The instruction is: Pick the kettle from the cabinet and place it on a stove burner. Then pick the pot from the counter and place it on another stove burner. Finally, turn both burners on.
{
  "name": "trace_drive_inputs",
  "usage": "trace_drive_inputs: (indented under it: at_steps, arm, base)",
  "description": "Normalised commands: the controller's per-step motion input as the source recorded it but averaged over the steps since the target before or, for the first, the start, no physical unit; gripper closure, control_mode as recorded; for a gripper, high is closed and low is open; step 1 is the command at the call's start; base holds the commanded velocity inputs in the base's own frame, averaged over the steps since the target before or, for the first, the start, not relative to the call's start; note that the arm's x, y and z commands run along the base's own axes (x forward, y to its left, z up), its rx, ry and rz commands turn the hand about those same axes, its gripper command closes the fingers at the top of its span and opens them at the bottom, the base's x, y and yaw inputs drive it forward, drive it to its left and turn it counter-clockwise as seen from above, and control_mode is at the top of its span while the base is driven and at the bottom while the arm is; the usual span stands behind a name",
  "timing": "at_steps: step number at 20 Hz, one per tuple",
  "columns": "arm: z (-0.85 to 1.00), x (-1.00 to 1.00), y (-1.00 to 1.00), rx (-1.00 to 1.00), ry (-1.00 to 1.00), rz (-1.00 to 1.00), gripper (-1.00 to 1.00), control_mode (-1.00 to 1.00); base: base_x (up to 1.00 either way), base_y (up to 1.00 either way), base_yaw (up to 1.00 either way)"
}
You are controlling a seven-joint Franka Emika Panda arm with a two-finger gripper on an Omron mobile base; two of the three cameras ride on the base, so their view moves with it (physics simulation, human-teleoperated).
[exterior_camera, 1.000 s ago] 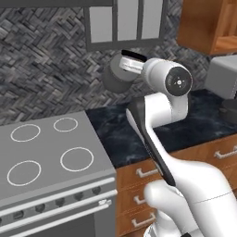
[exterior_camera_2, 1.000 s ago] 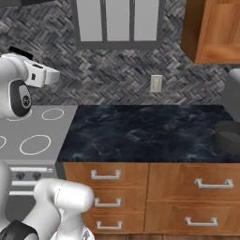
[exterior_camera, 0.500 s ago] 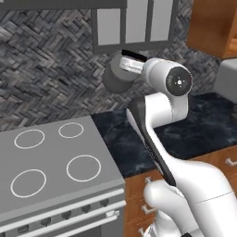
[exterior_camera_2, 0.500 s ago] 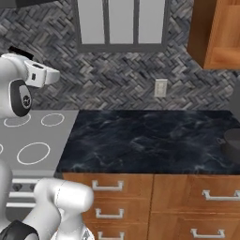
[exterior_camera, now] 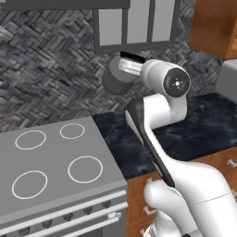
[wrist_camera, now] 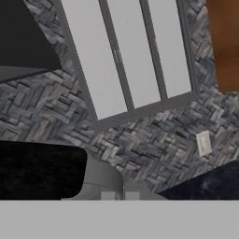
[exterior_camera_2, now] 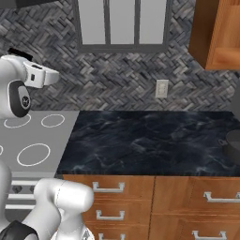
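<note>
The gripper (exterior_camera: 121,73) looks squeezed shut on the kettle (exterior_camera: 112,84), held up high near the wall. The job now is putting the kettle on the stove (exterior_camera: 51,185). Next it must go down onto a ring. The pot (exterior_camera_2: 233,144) sits on the counter (exterior_camera_2: 150,140).

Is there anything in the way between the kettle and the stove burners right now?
Nothing visible does. The kettle hangs in the air up beside the cooktop, and all four burners lie bare below it.
</note>
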Motion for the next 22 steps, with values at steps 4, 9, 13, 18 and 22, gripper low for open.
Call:
trace_drive_inputs:
  at_steps: [4,9,13,18,22]
  arm:
    - [-0.29,0.08,0.15,-0.08,0.08,0.00,1.00,-1.00]
    - [-0.28,0.07,0.08,-0.04,0.11,0.00,1.00,-1.00]
    - [-0.34,0.29,0.16,-0.01,0.11,0.00,1.00,-1.00]
    - [-0.32,0.35,0.16,-0.01,0.07,0.00,1.00,-1.00]
    - [-0.32,0.40,0.22,0.00,0.08,0.00,1.00,-1.00]
  base:
    - [0.00,0.00,0.00]
    - [0.00,0.00,0.00]
    - [0.00,0.00,0.00]
    - [0.00,0.00,0.00]
    - [0.00,0.00,0.00]
